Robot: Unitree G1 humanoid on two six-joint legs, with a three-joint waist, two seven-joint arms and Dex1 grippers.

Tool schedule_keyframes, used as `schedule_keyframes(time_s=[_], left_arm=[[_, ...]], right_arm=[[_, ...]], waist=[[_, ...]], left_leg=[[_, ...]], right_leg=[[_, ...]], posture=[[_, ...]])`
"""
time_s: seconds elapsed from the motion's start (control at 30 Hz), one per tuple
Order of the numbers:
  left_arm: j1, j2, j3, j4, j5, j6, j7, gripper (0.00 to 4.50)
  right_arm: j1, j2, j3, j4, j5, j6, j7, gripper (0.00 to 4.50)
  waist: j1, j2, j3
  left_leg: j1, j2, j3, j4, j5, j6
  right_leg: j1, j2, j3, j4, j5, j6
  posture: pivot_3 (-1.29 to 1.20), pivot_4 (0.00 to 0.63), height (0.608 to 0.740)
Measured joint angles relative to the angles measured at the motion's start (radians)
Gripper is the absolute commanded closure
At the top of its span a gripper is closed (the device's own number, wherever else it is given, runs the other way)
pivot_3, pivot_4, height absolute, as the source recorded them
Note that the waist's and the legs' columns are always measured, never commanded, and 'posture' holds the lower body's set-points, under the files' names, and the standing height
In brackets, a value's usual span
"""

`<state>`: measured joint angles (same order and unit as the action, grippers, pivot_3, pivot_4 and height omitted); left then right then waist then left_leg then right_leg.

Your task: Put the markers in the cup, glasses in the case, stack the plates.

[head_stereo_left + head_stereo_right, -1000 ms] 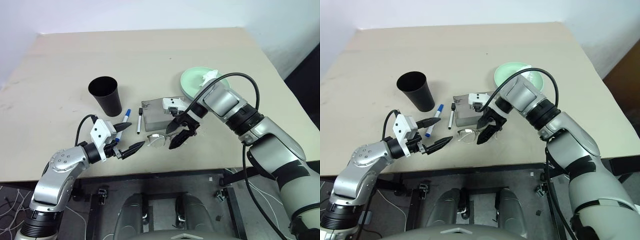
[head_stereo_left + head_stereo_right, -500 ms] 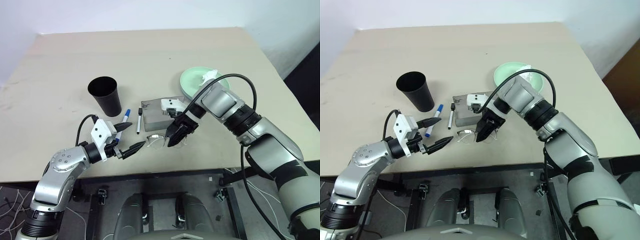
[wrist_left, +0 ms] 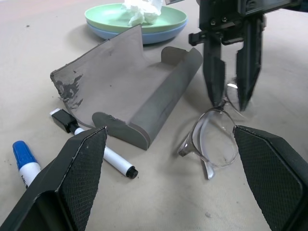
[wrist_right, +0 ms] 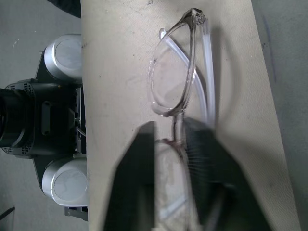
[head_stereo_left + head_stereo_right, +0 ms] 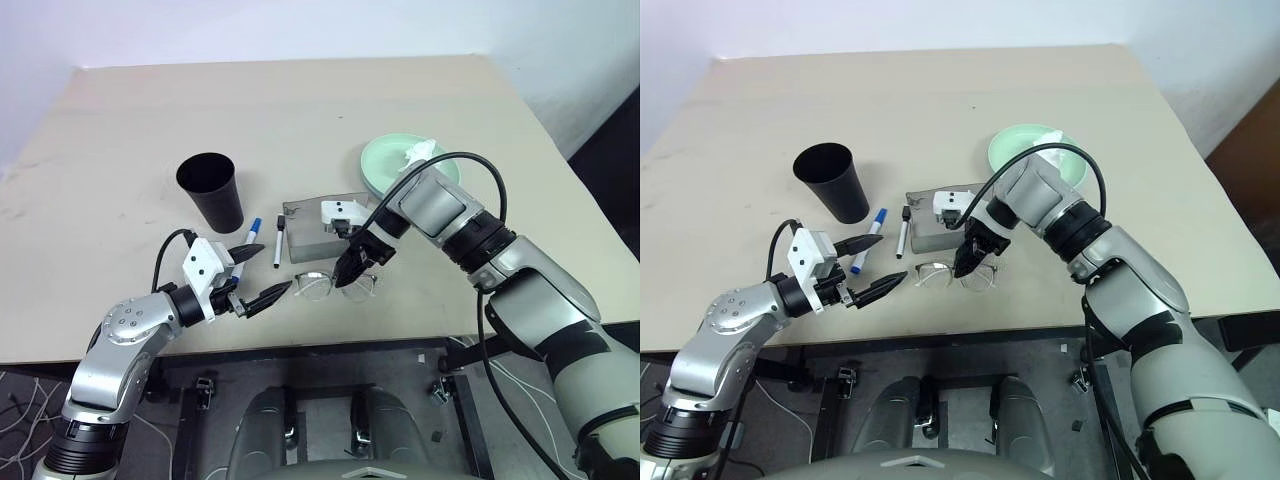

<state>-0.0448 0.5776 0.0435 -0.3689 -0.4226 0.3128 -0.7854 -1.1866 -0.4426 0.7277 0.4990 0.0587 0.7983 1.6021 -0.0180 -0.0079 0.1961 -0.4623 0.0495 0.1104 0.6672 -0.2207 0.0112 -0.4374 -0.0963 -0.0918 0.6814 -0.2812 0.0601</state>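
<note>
Table: bears everything; no object has shifted on it over the last second.
Right gripper: a second ago its fingers stood wide over the frame; now they are pinched down on the bridge of the glasses, which lie flat near the table's front edge.
Meaning: the glasses look grasped but not yet lifted, so the case step seems to be just starting.
Plates: green one already sits on the blue one at the far right, with a crumpled tissue on top; that part looks finished.
Case: lies open just behind the glasses, lid tilted back, tray free to receive them.
Cup: upright, well left of the case, nothing inside that I can make out.
Left gripper: fingers spread wide, hovering idle near the glasses' left end.
Markers: blue-capped and black-capped pens lie side by side between cup and case, not yet collected.
In the way: the black-capped pen lies close by the case's left edge; the lift path itself looks free.
</note>
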Motion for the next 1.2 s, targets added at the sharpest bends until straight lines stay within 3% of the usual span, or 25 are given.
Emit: schedule_keyframes(time_s=[0.27, 0.6, 0.97, 1.2], left_arm=[[0.000, 0.000, -0.001, 0.000, 0.001, -0.013, -0.001, 0.10], [0.031, 0.003, 0.003, 0.003, -0.001, -0.018, -0.011, 0.10], [0.065, 0.010, 0.031, 0.004, -0.002, -0.019, -0.014, 0.10], [0.095, 0.013, 0.048, -0.001, -0.001, -0.019, -0.005, 0.10]], right_arm=[[0.000, -0.003, -0.011, -0.009, 0.004, 0.024, 0.002, 4.47], [-0.075, -0.115, -0.088, -0.102, 0.106, 0.010, 0.004, 4.47], [-0.189, -0.013, -0.243, 0.242, 0.007, -0.341, -0.157, 4.47], [-0.202, 0.044, -0.242, 0.385, -0.108, -0.563, -0.216, 4.47]], waist=[[0.000, 0.000, 0.000], [-0.001, 0.000, 0.000], [-0.002, 0.000, 0.000], [-0.001, 0.000, 0.000]], left_leg=[[0.001, 0.000, 0.000, 0.000, 0.001, -0.001], [0.000, 0.000, 0.000, 0.000, 0.001, -0.001], [0.000, 0.000, 0.000, -0.001, 0.001, -0.001], [0.000, 0.000, 0.000, 0.000, 0.001, -0.001]], right_leg=[[0.001, 0.000, 0.000, 0.000, 0.000, 0.000], [0.000, 0.000, 0.000, 0.000, 0.000, 0.000], [-0.001, 0.000, 0.000, 0.000, 0.000, 0.000], [0.000, 0.000, 0.000, 0.001, 0.000, 0.000]], posture=[[0.00, 0.150, 0.701], [0.00, 0.150, 0.701], [0.00, 0.150, 0.701], [0.00, 0.150, 0.701]])
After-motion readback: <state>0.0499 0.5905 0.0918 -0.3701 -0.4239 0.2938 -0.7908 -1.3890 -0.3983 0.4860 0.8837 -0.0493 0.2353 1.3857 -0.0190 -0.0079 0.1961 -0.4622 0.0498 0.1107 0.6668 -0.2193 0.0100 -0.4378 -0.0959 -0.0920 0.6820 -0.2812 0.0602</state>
